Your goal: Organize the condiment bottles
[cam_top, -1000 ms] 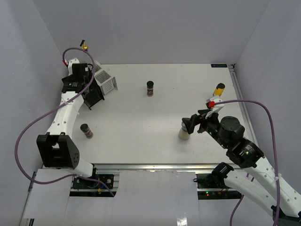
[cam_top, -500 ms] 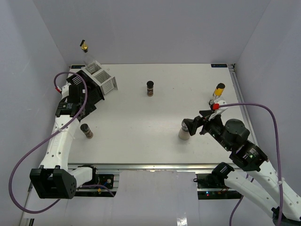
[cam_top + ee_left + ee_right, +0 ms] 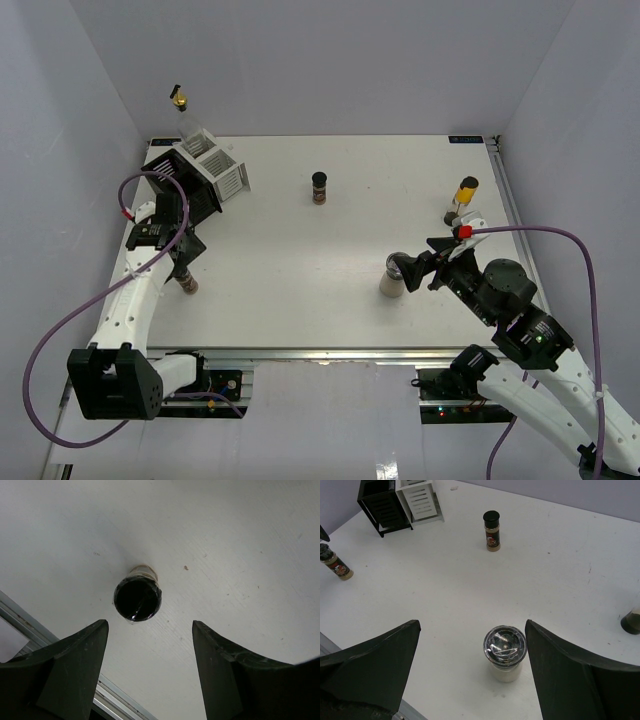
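My left gripper (image 3: 183, 256) is open and hovers over a short dark-capped brown spice jar (image 3: 185, 281). In the left wrist view its black cap (image 3: 137, 599) lies just ahead of the open gripper (image 3: 150, 626). My right gripper (image 3: 412, 268) is open beside the cream shaker (image 3: 391, 279). In the right wrist view the shaker's metal top (image 3: 505, 644) sits between the spread jaws, nearer the right one, untouched. The tall clear bottle with a gold pourer (image 3: 180, 103) stands in the white rack. A second brown spice jar (image 3: 319, 187) stands at mid-back. The yellow, black-capped bottle (image 3: 465, 196) stands at the right.
A white slotted rack (image 3: 224, 172) and a black one (image 3: 196, 198) stand at the back left, also in the right wrist view (image 3: 422, 502) (image 3: 382, 505). The table's near metal rail (image 3: 30, 630) runs close in front of the left jar. Walls close in left, right and back.
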